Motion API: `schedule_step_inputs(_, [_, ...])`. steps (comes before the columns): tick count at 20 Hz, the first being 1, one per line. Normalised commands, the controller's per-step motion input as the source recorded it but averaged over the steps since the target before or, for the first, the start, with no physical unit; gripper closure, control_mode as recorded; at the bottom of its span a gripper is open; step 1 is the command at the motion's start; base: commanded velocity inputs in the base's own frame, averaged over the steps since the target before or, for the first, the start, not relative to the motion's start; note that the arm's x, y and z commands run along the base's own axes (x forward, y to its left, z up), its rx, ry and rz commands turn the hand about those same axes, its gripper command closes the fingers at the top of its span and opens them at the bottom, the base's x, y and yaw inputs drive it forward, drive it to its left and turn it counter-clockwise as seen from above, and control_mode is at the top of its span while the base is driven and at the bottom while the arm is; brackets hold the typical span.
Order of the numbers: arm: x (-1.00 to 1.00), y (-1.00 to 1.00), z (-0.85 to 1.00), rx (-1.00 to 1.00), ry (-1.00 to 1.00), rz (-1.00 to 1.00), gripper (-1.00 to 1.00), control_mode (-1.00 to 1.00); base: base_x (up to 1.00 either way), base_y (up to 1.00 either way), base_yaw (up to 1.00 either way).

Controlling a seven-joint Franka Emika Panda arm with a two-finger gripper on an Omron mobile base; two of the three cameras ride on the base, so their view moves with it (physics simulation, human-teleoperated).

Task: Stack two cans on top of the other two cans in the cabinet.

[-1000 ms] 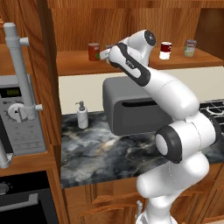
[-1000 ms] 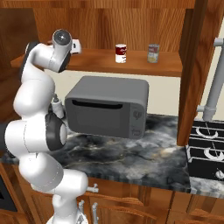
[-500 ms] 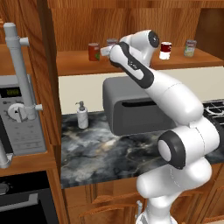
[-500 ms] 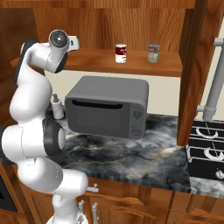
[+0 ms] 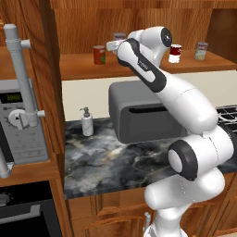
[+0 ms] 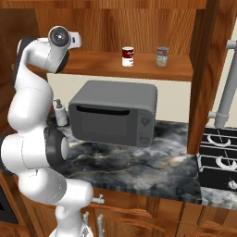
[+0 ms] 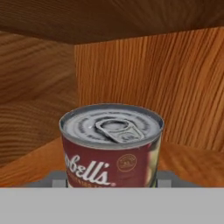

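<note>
Up on the cabinet (image 5: 83,71) shelf stand the plain red can (image 5: 99,54), the red-and-white can (image 5: 175,53) (image 6: 127,56) and the yellow-green can (image 5: 201,50) (image 6: 162,56). My gripper (image 5: 114,45) is shut on the grey-green can (image 5: 119,37), which hangs above the shelf just right of the plain red can. In the hand view this held can (image 7: 111,144) has a silver pull-tab lid and a dark red label with an olive side. It sits between my gripper's (image 7: 111,180) fingers, with the cabinet's back corner (image 7: 131,70) behind it.
A grey toaster oven (image 5: 139,115) (image 6: 115,111) sits on the marble counter (image 5: 102,162) under the shelf, with a soap dispenser (image 5: 87,122) to its left. A microwave (image 5: 21,122) and a white pipe (image 5: 21,74) stand at the left. A stove (image 6: 217,162) lies to the right.
My gripper has risen from shelf level, lifting the grey-green can up beside the plain red can. The other cans have not moved.
</note>
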Motion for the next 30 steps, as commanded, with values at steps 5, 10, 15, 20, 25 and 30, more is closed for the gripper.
schedule_step_inputs(5, [0.04,0.17,0.22,0.0,0.0,0.0,1.0,-1.0,0.0,0.0,0.0])
schedule_step_inputs(10, [0.07,0.14,0.14,0.0,0.0,0.0,1.0,-1.0,0.0,0.0,0.0])
schedule_step_inputs(15, [0.17,0.12,0.0,0.01,0.0,0.0,1.0,-1.0,0.0,0.0,0.0])
schedule_step_inputs(20, [0.17,0.19,0.0,0.0,0.0,0.02,1.0,-1.0,0.0,0.0,0.0])
schedule_step_inputs(25, [0.19,0.21,0.0,0.0,0.0,0.03,1.0,-1.0,0.0,0.0,0.0])
schedule_step_inputs(30, [0.18,0.19,0.0,0.0,0.0,0.04,1.0,-1.0,0.0,0.0,0.0])
